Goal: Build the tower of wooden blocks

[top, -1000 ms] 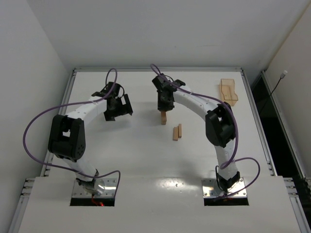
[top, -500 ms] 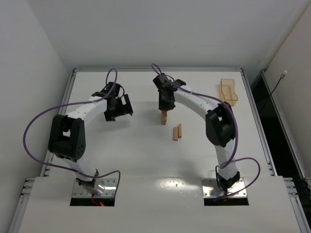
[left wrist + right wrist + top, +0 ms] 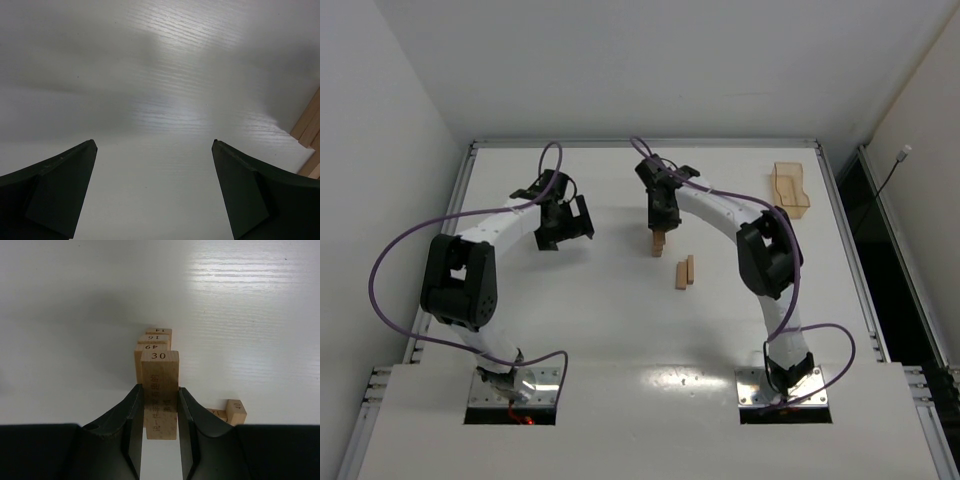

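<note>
Right pincer (image 3: 160, 426), pinching a single wood block (image 3: 160, 390) marked "30" between its two fingers (image 3: 134, 432), the block held lengthwise directly above the wood block tower (image 3: 154, 346). The tower (image 3: 658, 245) stands about the middle of the bench (image 3: 570, 320), toward its far half. The wrist view shows the numbered ends of its upper blocks stepped one behind another. Whether the held block already touches the top course cannot be told. Two loose blocks (image 3: 685, 272) lie side by side just near and right of the tower. Left pincer (image 3: 566, 226), spread wide and holding nothing, hangs over bare bench well left of the tower. A shallow tan tray (image 3: 791, 188) sits at the far right corner.
</note>
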### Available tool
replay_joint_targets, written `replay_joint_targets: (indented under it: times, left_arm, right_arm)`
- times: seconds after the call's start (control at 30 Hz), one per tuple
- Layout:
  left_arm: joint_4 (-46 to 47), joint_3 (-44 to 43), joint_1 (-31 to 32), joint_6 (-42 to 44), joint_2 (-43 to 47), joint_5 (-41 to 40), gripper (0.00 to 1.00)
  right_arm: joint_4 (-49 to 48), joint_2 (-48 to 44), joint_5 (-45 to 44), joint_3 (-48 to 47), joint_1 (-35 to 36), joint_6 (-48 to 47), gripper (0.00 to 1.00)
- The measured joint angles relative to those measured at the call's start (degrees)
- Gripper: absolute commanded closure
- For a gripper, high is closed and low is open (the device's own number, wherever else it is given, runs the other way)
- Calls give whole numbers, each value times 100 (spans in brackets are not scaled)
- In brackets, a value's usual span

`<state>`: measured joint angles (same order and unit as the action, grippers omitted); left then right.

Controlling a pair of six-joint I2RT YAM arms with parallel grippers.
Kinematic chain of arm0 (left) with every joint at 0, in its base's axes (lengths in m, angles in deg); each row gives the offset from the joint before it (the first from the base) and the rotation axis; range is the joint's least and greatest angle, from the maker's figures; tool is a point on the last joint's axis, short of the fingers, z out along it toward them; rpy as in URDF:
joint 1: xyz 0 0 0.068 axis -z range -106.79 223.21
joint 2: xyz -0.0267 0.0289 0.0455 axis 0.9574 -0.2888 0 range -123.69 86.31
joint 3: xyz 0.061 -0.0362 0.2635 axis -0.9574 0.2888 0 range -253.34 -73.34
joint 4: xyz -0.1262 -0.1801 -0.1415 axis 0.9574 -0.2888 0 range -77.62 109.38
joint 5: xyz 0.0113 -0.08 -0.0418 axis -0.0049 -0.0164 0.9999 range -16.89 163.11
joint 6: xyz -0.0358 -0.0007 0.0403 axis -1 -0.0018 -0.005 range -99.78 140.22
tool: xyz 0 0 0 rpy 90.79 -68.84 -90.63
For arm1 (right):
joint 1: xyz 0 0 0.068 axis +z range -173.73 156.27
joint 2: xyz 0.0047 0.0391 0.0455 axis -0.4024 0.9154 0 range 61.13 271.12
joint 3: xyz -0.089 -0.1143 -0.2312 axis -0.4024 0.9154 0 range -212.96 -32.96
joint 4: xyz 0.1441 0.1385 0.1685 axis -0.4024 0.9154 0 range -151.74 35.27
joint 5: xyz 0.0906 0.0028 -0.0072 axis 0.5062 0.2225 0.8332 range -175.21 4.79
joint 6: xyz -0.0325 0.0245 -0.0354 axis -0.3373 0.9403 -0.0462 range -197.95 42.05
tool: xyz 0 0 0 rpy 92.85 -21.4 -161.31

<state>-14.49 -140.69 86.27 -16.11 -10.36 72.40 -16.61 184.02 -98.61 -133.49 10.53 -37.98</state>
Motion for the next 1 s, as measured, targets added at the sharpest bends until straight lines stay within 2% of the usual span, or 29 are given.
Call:
replay_joint_targets:
  times: [0.67,0.83,1.0]
  left_arm:
    - [22,0,0,-15,-81,52,0]
    - [22,0,0,-15,-116,52,0]
    - [22,0,0,-15,-116,52,0]
  right_arm:
    - [-107,2,42,0,-4,-96,100]
    - [-116,2,42,0,-4,-98,93]
    - [-129,2,63,0,0,-98,92]
